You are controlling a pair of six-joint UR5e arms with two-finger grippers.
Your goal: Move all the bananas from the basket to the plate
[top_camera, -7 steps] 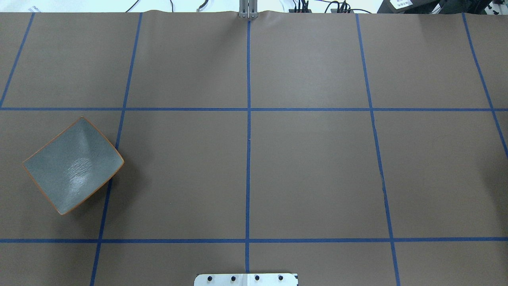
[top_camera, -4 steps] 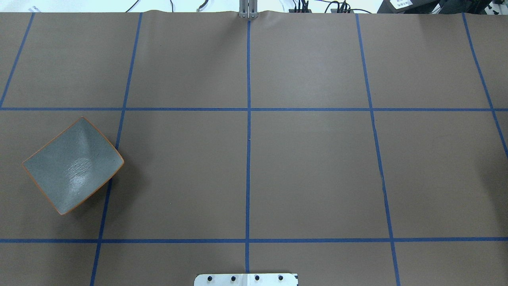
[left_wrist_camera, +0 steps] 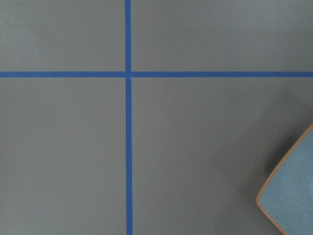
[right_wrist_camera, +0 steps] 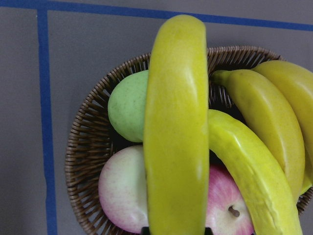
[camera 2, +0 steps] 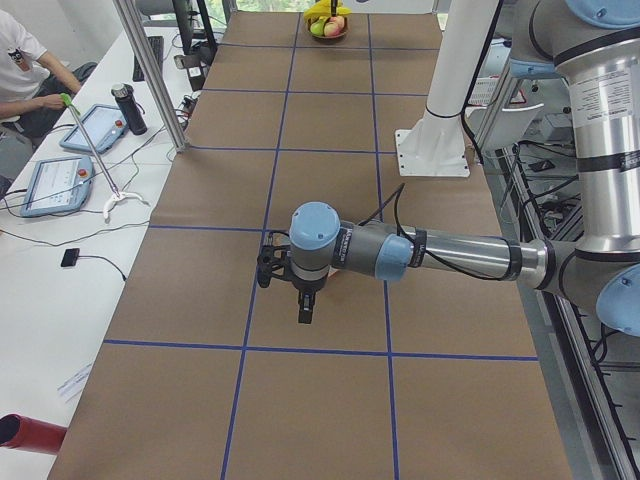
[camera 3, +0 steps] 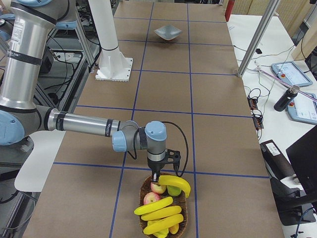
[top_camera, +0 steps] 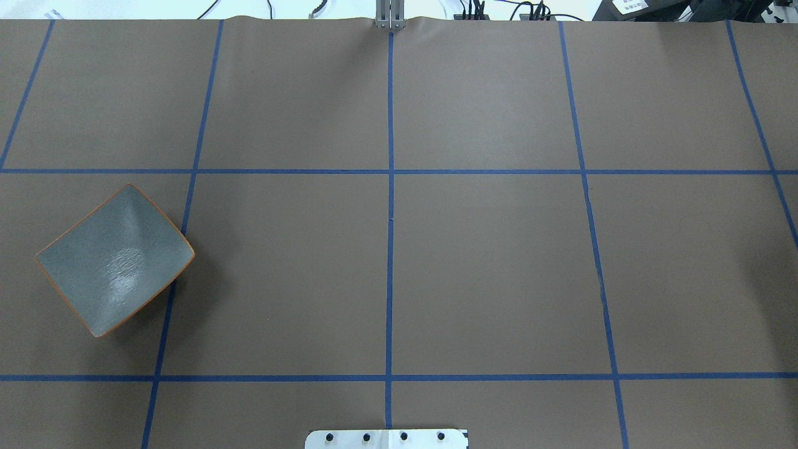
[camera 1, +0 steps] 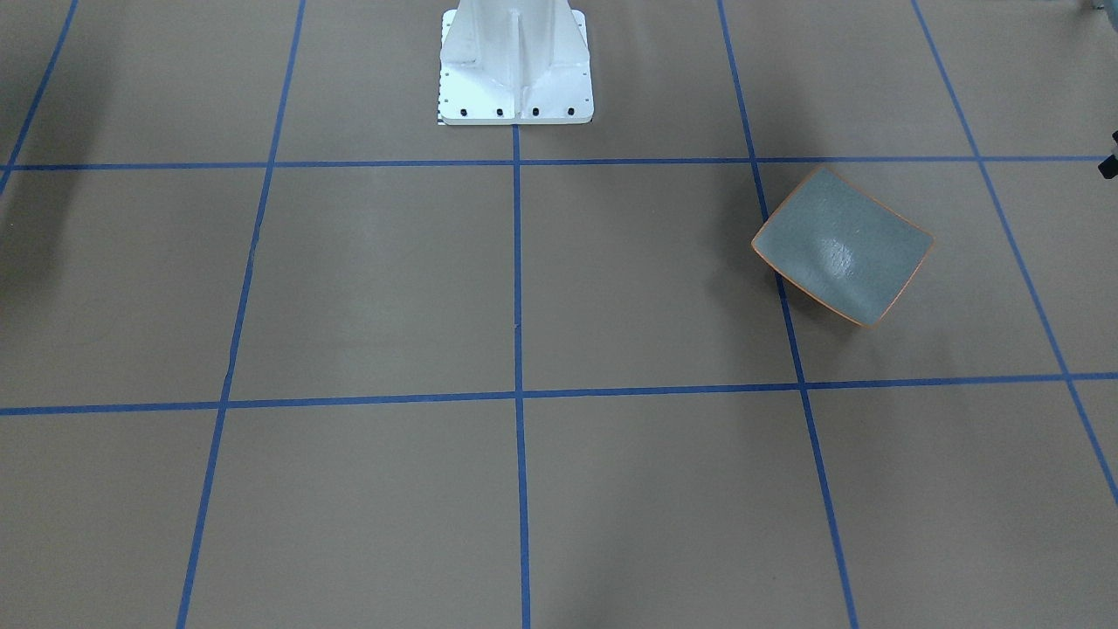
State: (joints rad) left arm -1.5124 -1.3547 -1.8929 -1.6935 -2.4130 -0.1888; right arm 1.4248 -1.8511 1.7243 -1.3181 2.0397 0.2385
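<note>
Four bananas, one basket, one plate

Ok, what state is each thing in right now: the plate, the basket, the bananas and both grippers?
Squarish grey-green plate with orange rim: empty, right way up.
Round brown wicker basket: upright, part-filled.
Curved yellow banana: gripped, raised over the basket.
Three other yellow bananas: lying in the basket.
Right gripper: shut on the banana.
Left gripper: hanging beside the plate; open or shut cannot be told.
</note>
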